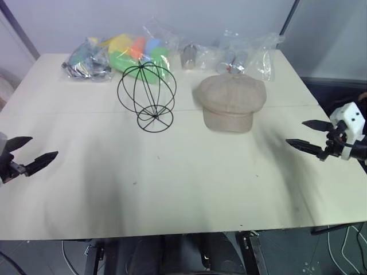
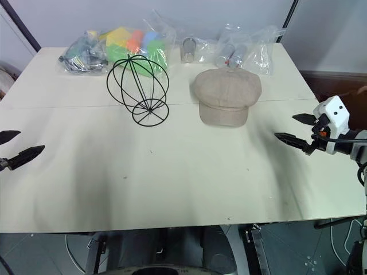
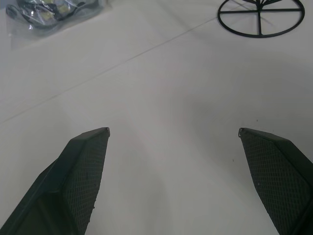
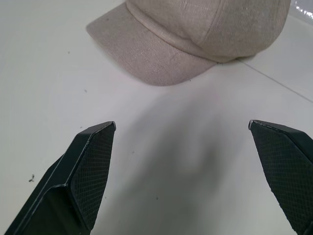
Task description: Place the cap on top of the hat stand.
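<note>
Nothing of the task is done yet, as far as the views show: the cap (image 1: 232, 102) lies flat on the pale surface (image 1: 172, 183), brim toward the robot, and the hat stand (image 1: 147, 96) stands bare just to its left, upright on its round wire base. The two are close together but apart. Grasping the cap, lifting it and setting it over the wire globe all remain.

The right gripper (image 1: 308, 135) hovers over the surface's right edge with its fingers spread wide and holding nothing; the cap sits ahead of it and toward the middle, well apart from the fingertips (image 4: 95, 147) (the brim faces the gap between them). The left gripper (image 1: 35, 150) hangs at the left edge, fingers likewise wide and empty, with the stand's base ahead of it and further off.
</note>
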Robot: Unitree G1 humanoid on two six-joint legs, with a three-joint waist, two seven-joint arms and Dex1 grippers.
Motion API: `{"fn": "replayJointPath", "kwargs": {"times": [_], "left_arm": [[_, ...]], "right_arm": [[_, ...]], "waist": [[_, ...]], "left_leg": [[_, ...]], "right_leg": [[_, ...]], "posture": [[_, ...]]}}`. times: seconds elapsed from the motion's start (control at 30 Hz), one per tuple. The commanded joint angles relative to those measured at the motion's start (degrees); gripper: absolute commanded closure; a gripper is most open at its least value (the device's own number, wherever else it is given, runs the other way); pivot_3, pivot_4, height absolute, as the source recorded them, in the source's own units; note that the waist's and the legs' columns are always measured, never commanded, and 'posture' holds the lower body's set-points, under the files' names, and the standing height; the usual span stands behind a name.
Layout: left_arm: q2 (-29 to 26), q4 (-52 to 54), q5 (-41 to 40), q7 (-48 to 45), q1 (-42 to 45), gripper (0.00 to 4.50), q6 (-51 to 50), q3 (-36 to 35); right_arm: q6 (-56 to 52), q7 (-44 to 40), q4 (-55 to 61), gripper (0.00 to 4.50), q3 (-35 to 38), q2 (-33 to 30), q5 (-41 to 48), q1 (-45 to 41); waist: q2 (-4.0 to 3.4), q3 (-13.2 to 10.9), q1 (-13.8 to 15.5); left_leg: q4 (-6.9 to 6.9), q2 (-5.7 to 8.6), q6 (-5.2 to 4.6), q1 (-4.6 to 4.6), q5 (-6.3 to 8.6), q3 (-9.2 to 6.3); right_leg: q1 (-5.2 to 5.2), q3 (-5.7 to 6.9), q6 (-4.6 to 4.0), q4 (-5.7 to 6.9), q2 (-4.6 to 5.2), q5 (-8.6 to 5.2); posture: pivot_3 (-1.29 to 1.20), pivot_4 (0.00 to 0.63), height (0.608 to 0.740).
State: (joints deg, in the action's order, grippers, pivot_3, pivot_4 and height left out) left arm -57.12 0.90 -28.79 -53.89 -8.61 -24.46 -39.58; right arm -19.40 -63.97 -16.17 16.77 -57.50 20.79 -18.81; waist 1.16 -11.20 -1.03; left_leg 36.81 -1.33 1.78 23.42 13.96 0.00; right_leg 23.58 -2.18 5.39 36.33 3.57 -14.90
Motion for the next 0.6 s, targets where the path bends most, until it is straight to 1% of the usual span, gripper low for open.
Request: {"fn": "replayJointPath", "kwargs": {"times": [0.03,0.3,0.4,0.47,0.6], "left_arm": [[-0.5,1.9,-0.2,-0.9,0.0,0.08,0.6,-2.2],[0.0,1.2,0.4,1.1,2.5,0.08,0.0,-0.3],[-0.1,2.7,-1.9,-0.3,4.3,0.08,-2.3,1.1],[0.0,5.8,-3.7,-0.4,6.0,0.08,-4.1,2.6],[-0.1,16.3,-11.4,-2.3,8.2,0.08,-10.4,5.7]], "right_arm": [[1.6,0.2,0.6,0.0,0.8,-0.9,-0.4,-0.9],[3.2,3.1,1.5,0.0,0.8,-0.9,-2.4,-1.0],[2.9,5.6,3.1,0.0,0.5,-0.9,-3.6,-1.3],[3.4,7.9,6.1,0.0,-0.7,-0.9,-5.6,-1.4],[0.2,12.9,18.0,0.0,-3.6,-0.1,-8.7,-1.3]], "waist": [[0.0,0.0,0.0],[0.0,0.0,0.0],[0.0,0.0,0.0],[0.0,0.0,0.0],[0.0,0.0,0.0]], "left_leg": [[0.0,0.0,0.0,0.0,0.0,0.0],[0.0,0.01,0.0,0.0,0.0,0.01],[0.0,0.02,0.0,0.0,0.0,0.01],[0.0,0.03,0.0,0.0,0.0,0.01],[0.01,0.02,0.0,0.01,0.0,0.0]], "right_leg": [[0.0,0.0,0.0,0.0,0.0,0.0],[-0.01,0.0,0.01,0.0,-0.01,0.01],[-0.01,0.0,0.02,0.0,-0.02,0.01],[-0.01,0.0,0.02,0.0,-0.02,0.01],[-0.01,-0.01,0.04,0.01,-0.02,0.02]], "posture": [[0.0,0.15,0.74],[0.0,0.15,0.74],[0.0,0.15,0.74],[0.0,0.15,0.74],[0.0,0.15,0.74]]}}
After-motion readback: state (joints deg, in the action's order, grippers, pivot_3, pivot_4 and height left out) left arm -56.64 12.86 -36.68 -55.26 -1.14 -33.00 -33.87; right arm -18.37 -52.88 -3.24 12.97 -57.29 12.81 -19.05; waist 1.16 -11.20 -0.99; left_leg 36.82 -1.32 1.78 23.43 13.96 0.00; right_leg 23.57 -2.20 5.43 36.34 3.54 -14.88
